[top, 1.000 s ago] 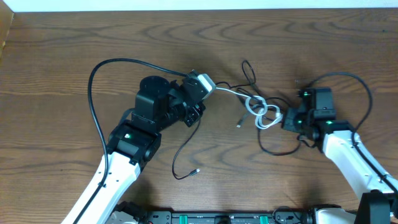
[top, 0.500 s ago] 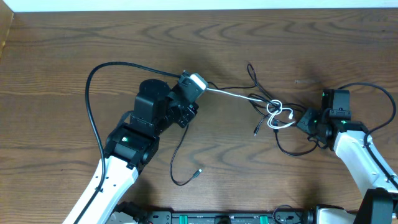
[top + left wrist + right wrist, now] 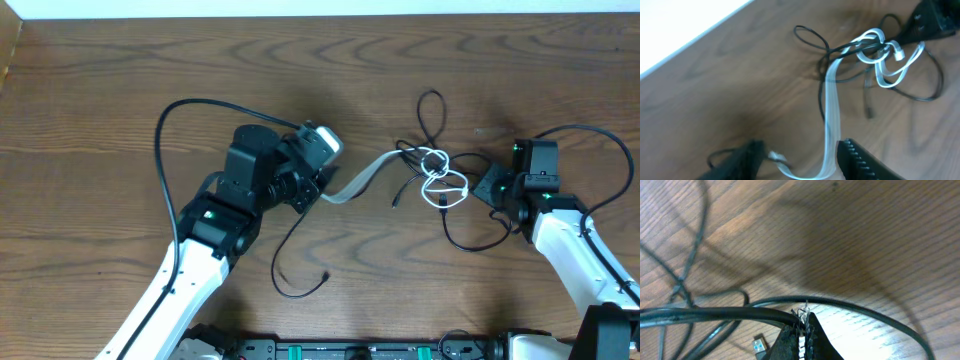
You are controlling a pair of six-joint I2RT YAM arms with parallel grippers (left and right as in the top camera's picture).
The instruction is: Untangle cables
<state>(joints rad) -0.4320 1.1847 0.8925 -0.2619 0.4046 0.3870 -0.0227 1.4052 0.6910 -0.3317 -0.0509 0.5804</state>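
Several cables (image 3: 435, 172) were knotted on the counter (image 3: 90, 90) between the two arms, just beside the right gripper (image 3: 482, 188) and well apart from the left gripper (image 3: 802, 152). One white cable (image 3: 832, 110) was seen running lengthwise from the knot toward the left gripper — passing between its parted jaws, clamped by neither. The right gripper was closed on a black cable (image 3: 715, 314) at the knot's edge. White loops and thin black cords were interlaced; the next pull was judged to lie along that white line.
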